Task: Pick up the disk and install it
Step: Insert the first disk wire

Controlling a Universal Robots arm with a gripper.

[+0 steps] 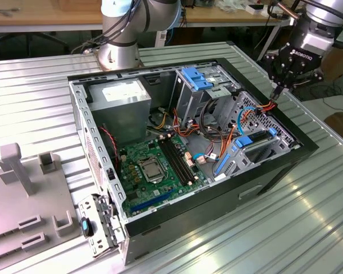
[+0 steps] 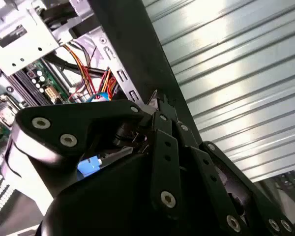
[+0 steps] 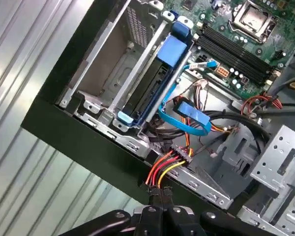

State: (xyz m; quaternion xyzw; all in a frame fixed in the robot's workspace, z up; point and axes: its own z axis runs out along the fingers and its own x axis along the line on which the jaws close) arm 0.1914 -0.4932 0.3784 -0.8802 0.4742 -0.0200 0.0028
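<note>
1. PC case [image 1: 177,214]: stands open on the ribbed table, with the motherboard [image 1: 154,160] at its centre. Nothing on this side bears on the grip.
2. The disk [image 1: 263,147]:
   - Take the dark flat slab w/ blue rails for it. No label shows, so the ID is a judgement.
   - It sits in the low bay, on the side of the case toward the exterior view's right.
   - In the first wrist view you see it edge-on [image 3: 146,93], set in its slot beside a bare silver bay.
   - Its long axis runs approx. 8 o'clock to 2 o'clock in the exterior view, i.e. crosswise to the case wall under the gripper.
   - By that pos. it looks seated rather than waiting to be picked.
3. Wire bundle [image 1: 267,105]: red/yellow/orange, lying btwn the disk and the tips and just beside the tips. In the first wrist view it runs from a black plug straight toward them.
4. The gripper [image 1: 277,88]:
   - It hangs over the case wall at the exterior view's right.
   - Its fingers are drawn narrow, tips together, w/ no disk btwn them, as the first wrist view [image 3: 161,195] also shows.
   - You can't tell whether they nip the wires.
   - From the tips the disk lies at approx. 6 o'clock in the exterior view: near but apart, and lower, inside the case.
</note>
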